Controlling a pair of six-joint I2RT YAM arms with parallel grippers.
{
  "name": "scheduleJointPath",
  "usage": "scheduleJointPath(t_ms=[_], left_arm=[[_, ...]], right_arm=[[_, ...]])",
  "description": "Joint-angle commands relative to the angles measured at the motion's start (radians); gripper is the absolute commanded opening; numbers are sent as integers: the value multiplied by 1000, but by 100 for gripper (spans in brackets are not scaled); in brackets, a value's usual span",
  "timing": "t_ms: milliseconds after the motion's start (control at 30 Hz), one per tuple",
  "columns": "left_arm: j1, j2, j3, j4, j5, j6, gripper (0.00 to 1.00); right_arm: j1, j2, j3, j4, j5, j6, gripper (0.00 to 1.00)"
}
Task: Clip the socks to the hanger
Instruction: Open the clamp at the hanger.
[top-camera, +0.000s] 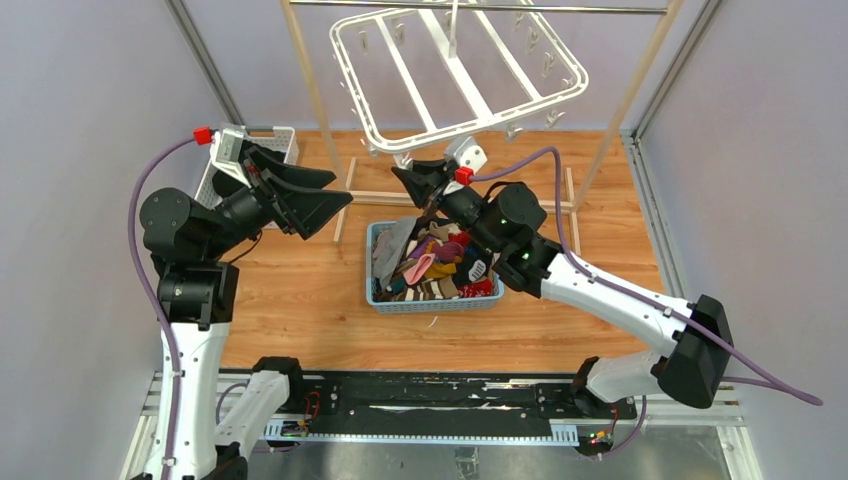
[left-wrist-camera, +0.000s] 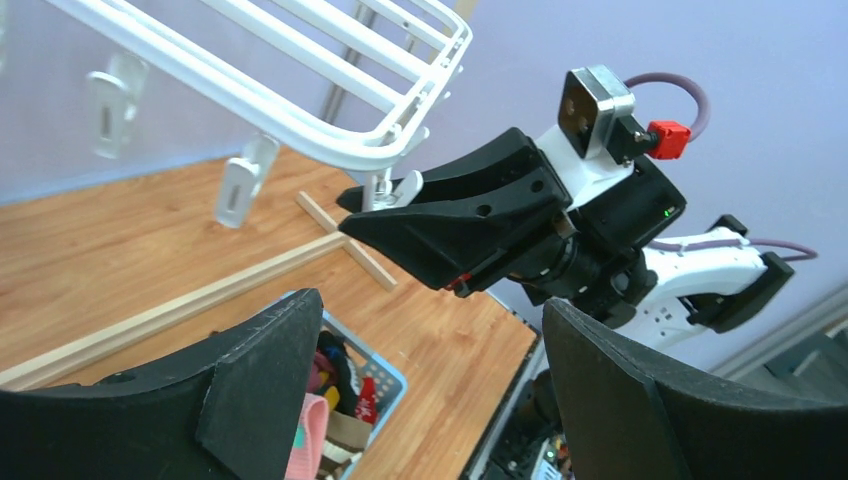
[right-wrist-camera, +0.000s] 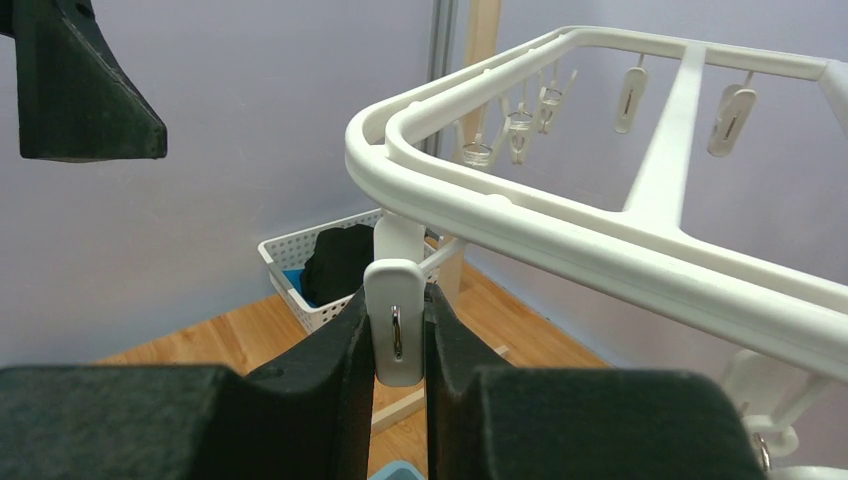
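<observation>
- The socks lay heaped in the basket, mid-bench.
- At 10 o'clock my left tool gaped wide and empty, free to fetch one.
- At 12 o'clock my right tool pinched a clip on the hanger, likely to open it.

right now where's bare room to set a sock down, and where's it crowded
Bare wood left of the blue basket up to the left arm, and right of it toward the wall. Crowded at the hanger corner, where the right fingers pinch a clip.
</observation>
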Motion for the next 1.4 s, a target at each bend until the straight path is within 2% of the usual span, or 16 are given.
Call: scheduleJointPath(t_ms=[0,100,167,367,633,1100,1367], left_arm=[[-49,16,14,48,8,-33,86],[-101,40,27,13,-28,18,84],[-156,64,56,-54,-72,104,83],[-184,135,103,-110,-141,185,79],[-256,232,188,-214,-187,286,71],[-301,269,193,-226,-281,288,70],[-306,309,222,-187,-265,241,63]], right_arm=[[47,24,31,3,-33,23,0],[73,34,36,6,13,8,0],[99,37,38,6,65,-10,0],[150,45,49,10,147,-37,0],[150,74,81,-15,197,-26,0],[154,85,85,-23,204,19,0],[158,96,89,-21,192,37,0]])
